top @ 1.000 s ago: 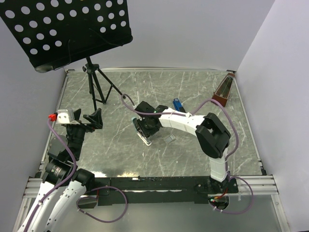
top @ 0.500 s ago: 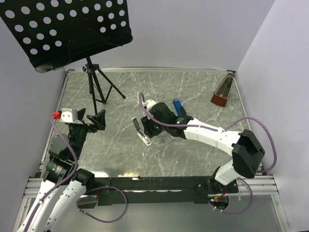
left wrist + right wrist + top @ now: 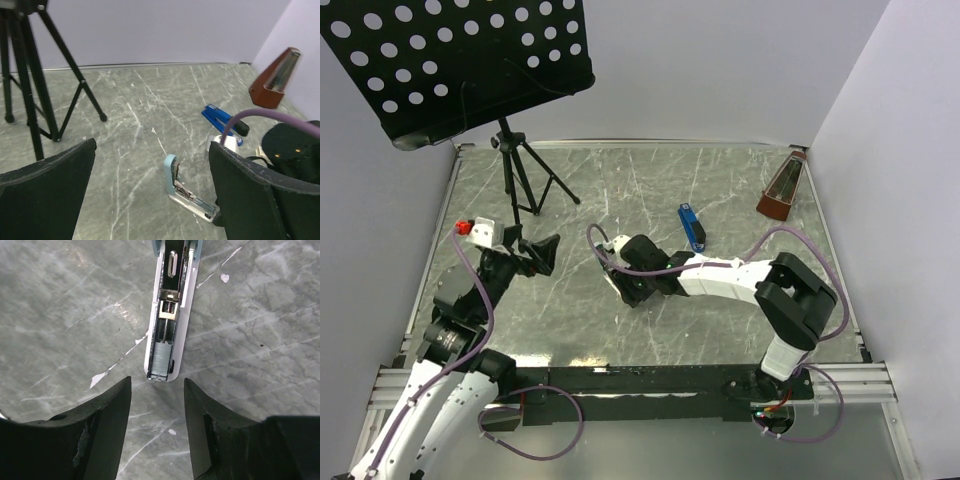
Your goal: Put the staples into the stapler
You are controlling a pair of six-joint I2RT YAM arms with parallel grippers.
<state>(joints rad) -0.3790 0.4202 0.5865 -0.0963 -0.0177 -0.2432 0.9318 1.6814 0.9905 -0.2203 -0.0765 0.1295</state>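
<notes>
Music stand: black, perforated, on its tripod at my far left.
Metronome: brown, upright, far right corner.
Table: grey marbled.

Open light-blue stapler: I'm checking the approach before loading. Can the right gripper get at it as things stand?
Probably yes: the right gripper sits just off the open light-blue stapler, at its magazine end, jaws apart, nothing between them.
</notes>
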